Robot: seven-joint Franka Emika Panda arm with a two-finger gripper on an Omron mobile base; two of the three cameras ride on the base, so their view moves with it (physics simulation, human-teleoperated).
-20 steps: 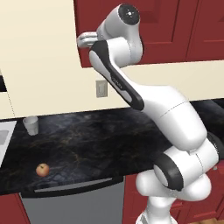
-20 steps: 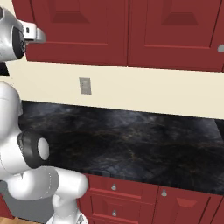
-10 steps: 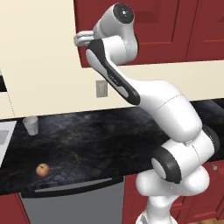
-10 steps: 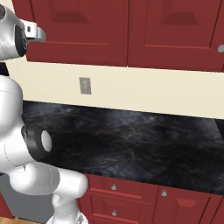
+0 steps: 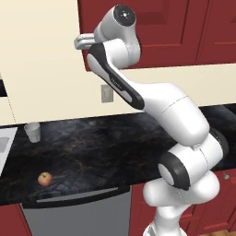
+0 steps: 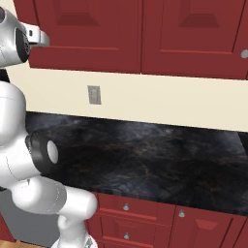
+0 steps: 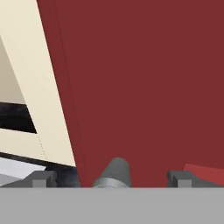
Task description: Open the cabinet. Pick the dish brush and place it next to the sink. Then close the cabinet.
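The dark red wall cabinet (image 7: 144, 83) takes up most of the hand view as a flat, matte red door face, seen so close that its raised panel cannot be made out there; its small round grey knob (image 7: 114, 171) pokes up as a smooth dome at the bottom of that view, between the two dark, blocky fingertips (image 7: 40, 177). The gripper (image 7: 109, 178) stands spread about as wide as it goes, one tip to each side of the knob and neither touching it, with nothing in its grasp. In the left base view the hand (image 5: 84, 41) shows as a pale grey block at the cabinet's lower left corner, the fingers themselves too small and hidden to read; the right base view catches just its grey end (image 6: 36, 37) against the red door. The door is shut, so the dish brush is out of sight. The white arm (image 5: 152, 97) is glossy with black joint bands and folds up from the lower right of the left base view. Below it runs a black stone countertop (image 5: 97, 143) veined with faint gold. A pale, flat-rimmed sink (image 5: 4, 145) is cut off by the left edge, only a sliver of rim showing. Near it stands a small translucent white cup (image 5: 32, 132), and closer to the counter's front edge sits a red-orange apple (image 5: 44, 179). A grey outlet plate (image 6: 94, 95) is set in the cream wall.
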